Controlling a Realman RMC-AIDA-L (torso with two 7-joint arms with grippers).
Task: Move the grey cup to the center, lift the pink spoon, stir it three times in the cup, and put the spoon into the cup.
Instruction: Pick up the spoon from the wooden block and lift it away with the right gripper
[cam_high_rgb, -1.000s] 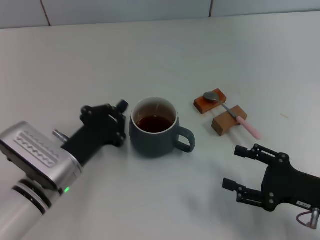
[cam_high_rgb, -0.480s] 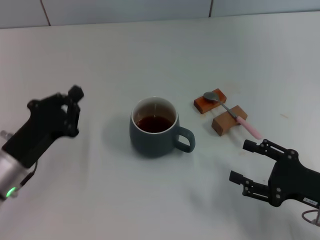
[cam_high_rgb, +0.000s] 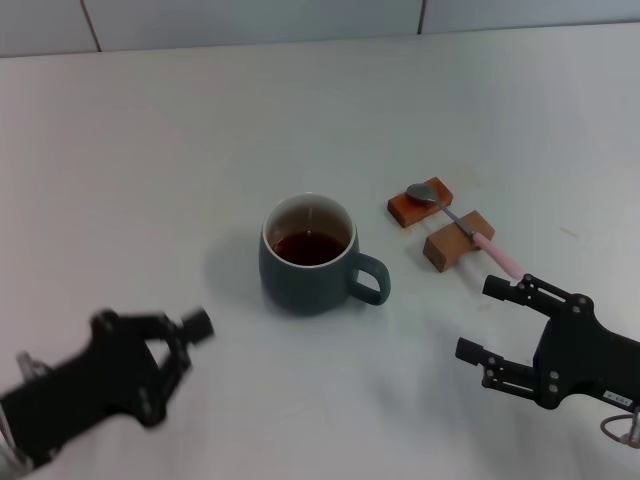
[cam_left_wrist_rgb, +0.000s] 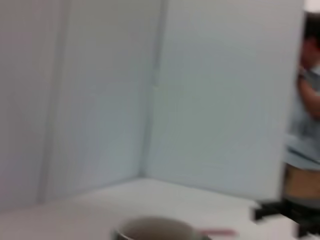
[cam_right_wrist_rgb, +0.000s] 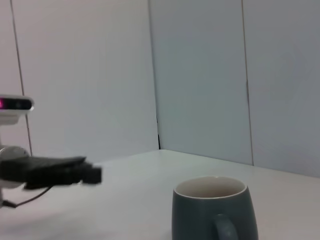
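Observation:
The grey cup (cam_high_rgb: 308, 257) stands upright mid-table with dark liquid inside, its handle toward the right; it also shows in the right wrist view (cam_right_wrist_rgb: 215, 209) and its rim in the left wrist view (cam_left_wrist_rgb: 156, 231). The pink spoon (cam_high_rgb: 470, 233) lies across two brown wooden blocks to the cup's right. My left gripper (cam_high_rgb: 150, 325) hangs near the front left, well away from the cup, nearly closed and holding nothing that I can see. My right gripper (cam_high_rgb: 478, 318) sits open at the front right, just short of the spoon's pink handle end.
The two wooden blocks (cam_high_rgb: 420, 204) (cam_high_rgb: 457, 241) carry the spoon. A white tiled wall (cam_high_rgb: 250, 20) borders the table's far edge. In the right wrist view the left gripper (cam_right_wrist_rgb: 60, 173) shows beyond the cup.
My left gripper has pulled back from beside the cup toward the front left. The right gripper has shifted only slightly. Cup and spoon have not moved.

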